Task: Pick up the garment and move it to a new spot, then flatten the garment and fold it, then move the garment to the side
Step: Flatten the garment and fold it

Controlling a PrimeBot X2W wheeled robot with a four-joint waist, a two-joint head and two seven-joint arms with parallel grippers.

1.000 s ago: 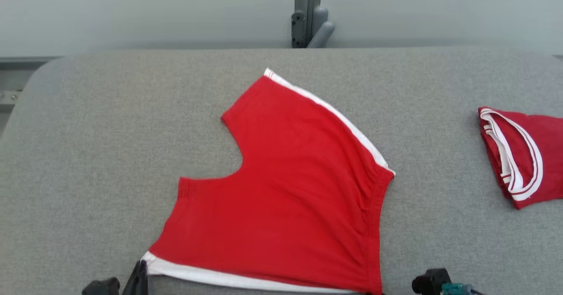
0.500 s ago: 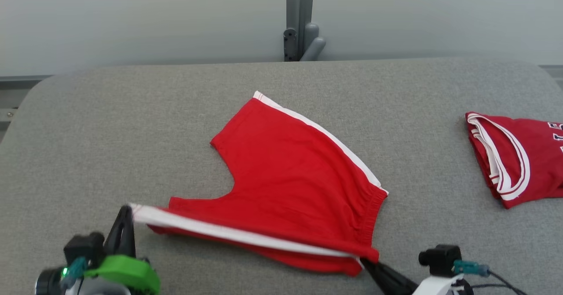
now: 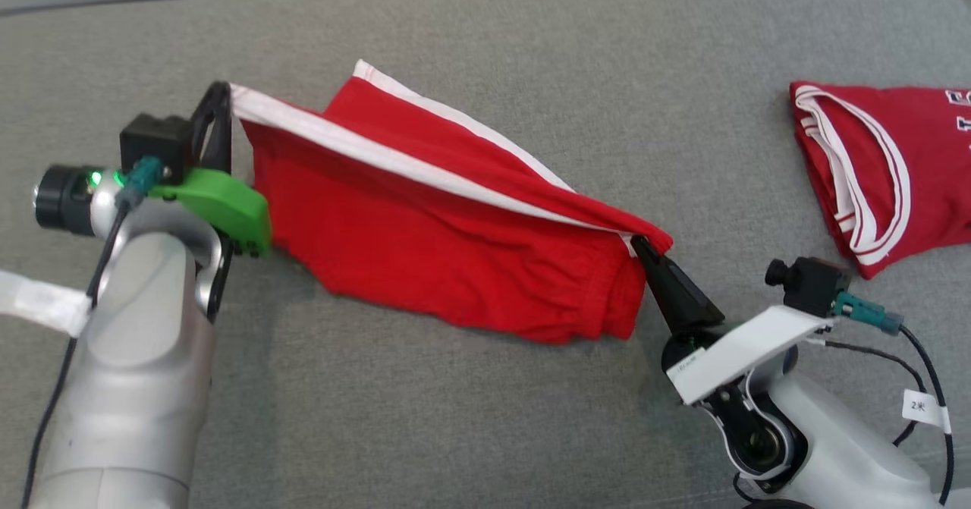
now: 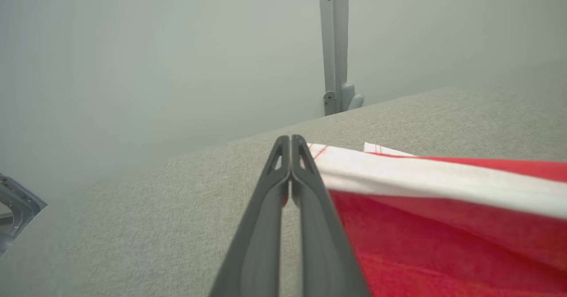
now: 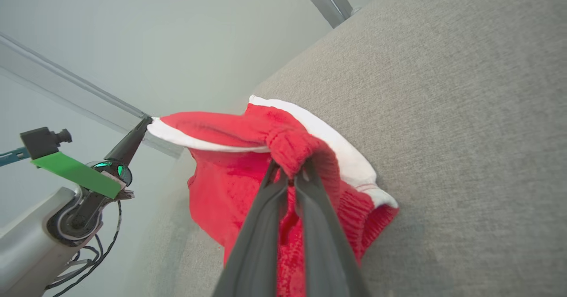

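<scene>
Shorts are pinched at two corners, one in the closed left pincer, the other in the closed right pincer, and lifted partly off the surface, probably so one half is folded over

White cable tag, head view: reads "2米". Sticker on the white wrist bracket: print illegible. Folded red jersey: dark, white-edged lettering cut off, unreadable.

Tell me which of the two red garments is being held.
The red shorts with white side stripes, stretched between the left gripper and right gripper; the folded red white-trimmed jersey lies untouched aside.
</scene>
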